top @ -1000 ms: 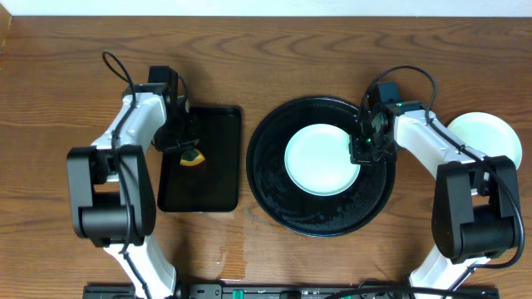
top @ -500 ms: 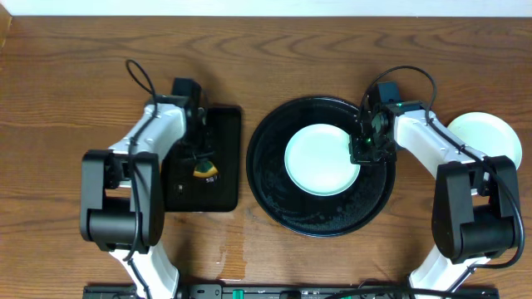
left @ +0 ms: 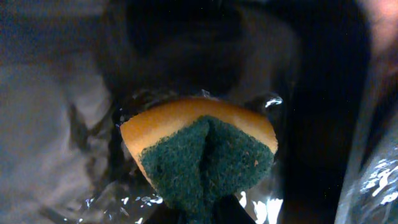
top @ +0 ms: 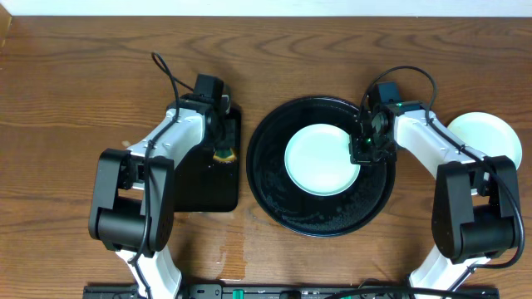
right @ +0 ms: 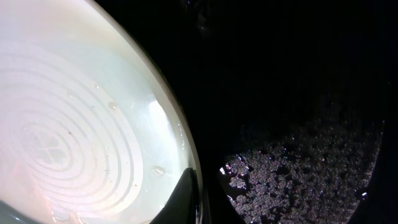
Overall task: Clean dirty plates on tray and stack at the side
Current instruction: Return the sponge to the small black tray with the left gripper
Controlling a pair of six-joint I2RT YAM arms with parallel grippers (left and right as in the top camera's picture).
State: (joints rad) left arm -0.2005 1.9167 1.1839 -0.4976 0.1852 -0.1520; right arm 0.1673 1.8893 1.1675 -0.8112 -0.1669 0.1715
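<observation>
- I see my left gripper (top: 223, 151) pinching the sponge (left: 202, 155) above the rectangular tray (top: 199, 193);
- my right gripper (top: 362, 151) clamps the plate (top: 320, 159) by its rim, inside the round tray (top: 274, 203).

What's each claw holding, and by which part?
Left claw: sponge, pinched at its green side. Right claw: plate, by its right rim.

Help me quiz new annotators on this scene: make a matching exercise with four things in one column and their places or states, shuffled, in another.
1 sponge
2 round black tray
3 rectangular black tray
4 right claw

A holds one pale plate
B grips that plate's right rim
C pinched in the left claw
D beneath the left arm

Pairs: 1-C, 2-A, 3-D, 4-B
</observation>
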